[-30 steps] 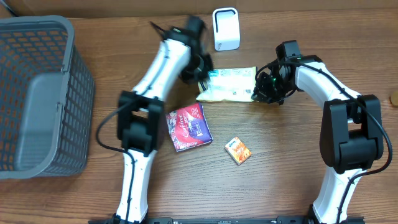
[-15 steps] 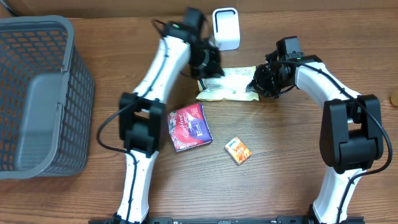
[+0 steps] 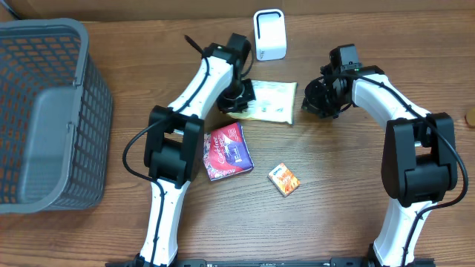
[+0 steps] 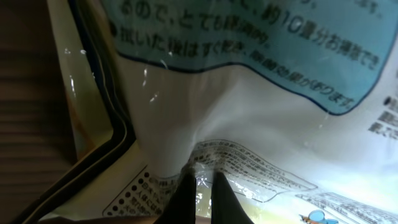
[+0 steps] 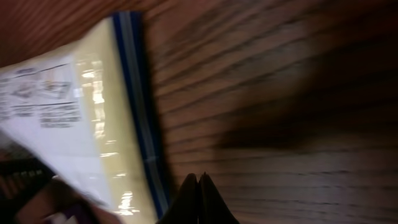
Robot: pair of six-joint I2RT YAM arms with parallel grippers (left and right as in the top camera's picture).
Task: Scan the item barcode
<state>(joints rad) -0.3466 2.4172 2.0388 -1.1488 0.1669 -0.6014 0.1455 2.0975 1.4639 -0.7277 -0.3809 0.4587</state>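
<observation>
Cleaning wipes packet [image 3: 271, 102]: pale yellow-white, on the wooden table [image 3: 341, 215] toward the back, between the two grippers.
Long axis: roughly left to right across the table, dipping slightly toward the front on the right; one short end at the left gripper, the other pointing at the right gripper.
Left gripper [image 3: 239, 96]: fingers pinched together on a raised fold of the packet's film at its left end.
Right gripper [image 3: 308, 104]: fingers pressed together with nothing between them, just beside the packet's right end, apart from it.
Overhead view only: most of the outline of the packet, both arms bent in toward it, white scanner [image 3: 269, 34] standing just behind it near the back edge.
Left wrist view only: printed face up close, Japanese text on a light blue panel, a dark seam down the left side, film puckered where the fingertips [image 4: 186, 186] bite.
Right wrist view only: blue-striped sealed edge of the packet at left, bare wood grain under the closed fingertips [image 5: 189, 186].
Edges: grey mesh basket [image 3: 44, 111] at the left table edge, well apart from the packet.
Open room: bare wood in front of the right gripper; red pouch [image 3: 226, 152] and small orange box [image 3: 283, 179] lying nearer the front, apart from the packet.
</observation>
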